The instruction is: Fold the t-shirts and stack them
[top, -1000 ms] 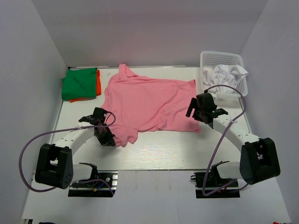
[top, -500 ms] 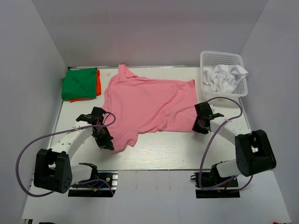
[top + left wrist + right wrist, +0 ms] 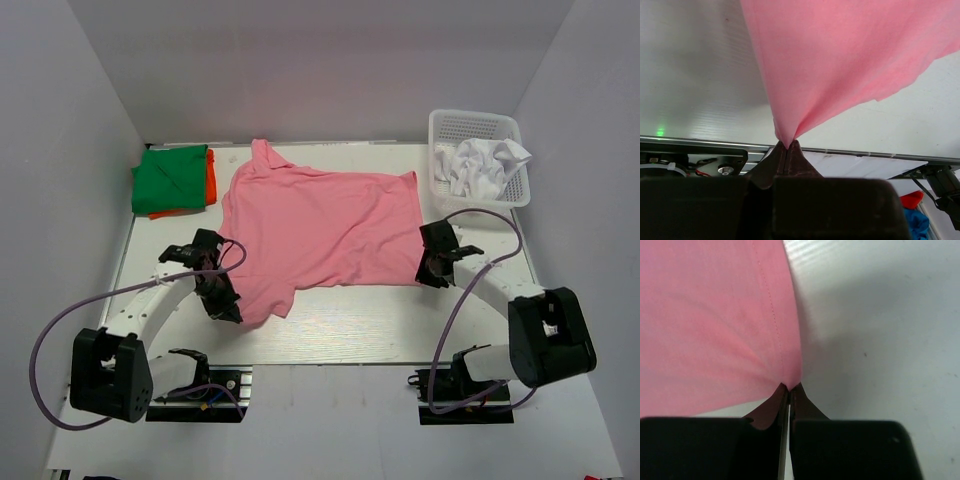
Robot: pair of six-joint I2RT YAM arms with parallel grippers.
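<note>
Orange shirt (image 3: 211,178), at 10 o'clock on the table (image 3: 380,322), is largely hidden beneath the folded green shirt (image 3: 172,178). Pink t-shirt (image 3: 320,225) lies spread at centre, with the left gripper (image 3: 225,305) clamped on its 7 o'clock corner and the right gripper (image 3: 432,272) pinched on its 4 o'clock hem corner. One second ago the right gripper stood off that hem; it is now down on it.

Pink t-shirt (image 3: 320,225) — flat on table (image 3: 350,322)
</note>
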